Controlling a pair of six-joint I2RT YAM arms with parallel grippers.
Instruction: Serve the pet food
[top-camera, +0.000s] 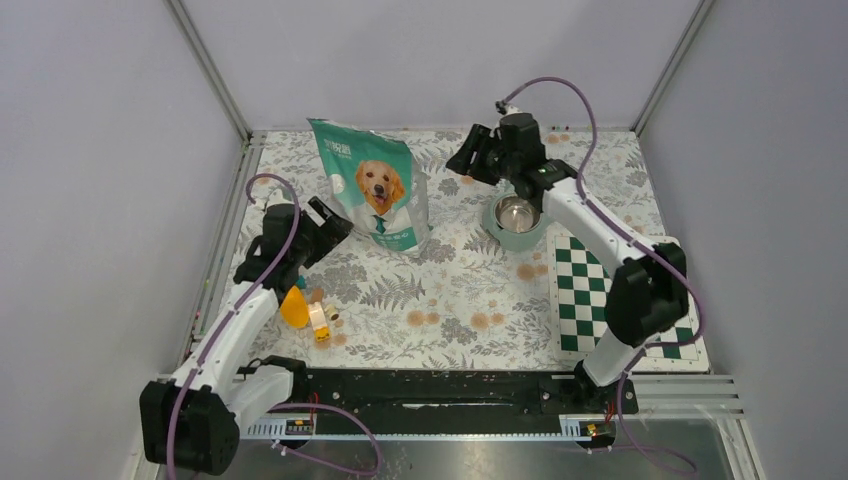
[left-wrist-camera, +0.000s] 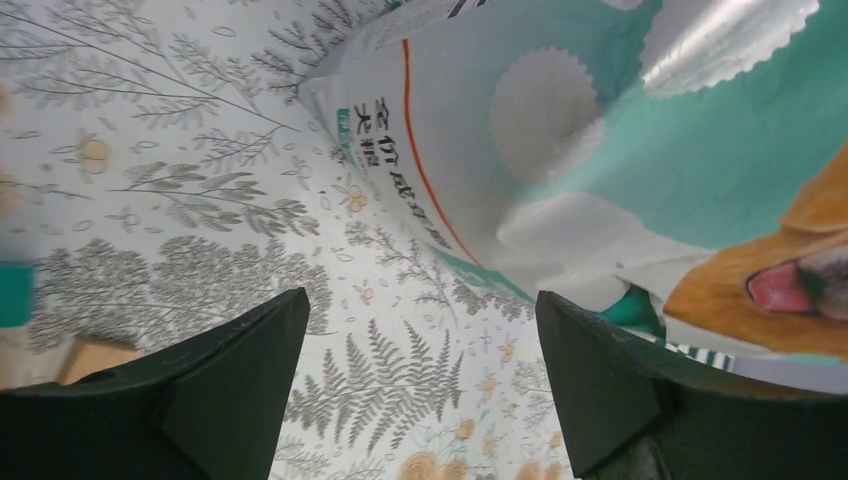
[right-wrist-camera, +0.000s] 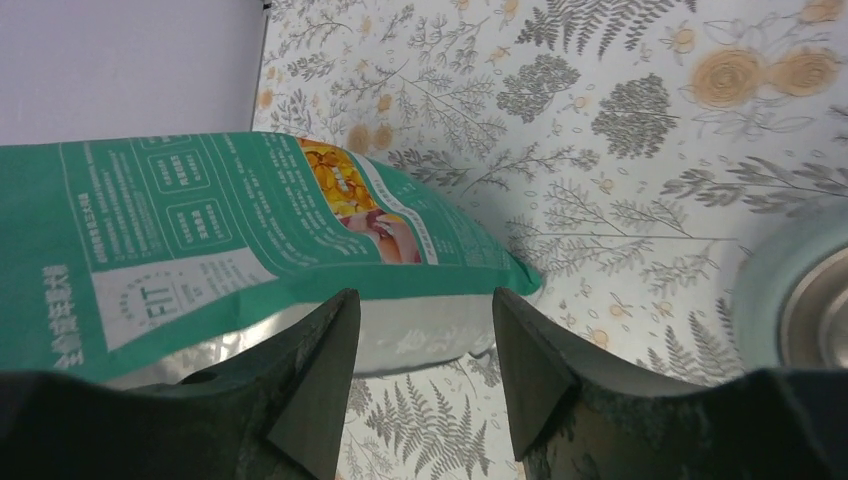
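Observation:
The pet food itself is hidden. A teal bag (top-camera: 375, 190) picturing a golden retriever stands upright at the middle back of the floral cloth. My left gripper (top-camera: 335, 222) hovers at the bag's lower left corner, open, with only cloth between its fingers. In the left wrist view the bag (left-wrist-camera: 600, 130) fills the upper right, just beyond the left gripper (left-wrist-camera: 420, 296). My right gripper (top-camera: 470, 155) is behind and to the right of the bag, also open and holding nothing. In the right wrist view the bag's back (right-wrist-camera: 200, 220) lies just beyond the right gripper (right-wrist-camera: 423, 293).
A teal bowl (top-camera: 497, 228) with a steel liner sits right of the bag, under the right forearm, and its rim (right-wrist-camera: 770, 290) shows in the right wrist view. Small toy blocks (top-camera: 305, 310) lie by the left arm. A green checkered mat (top-camera: 590, 290) lies at the right.

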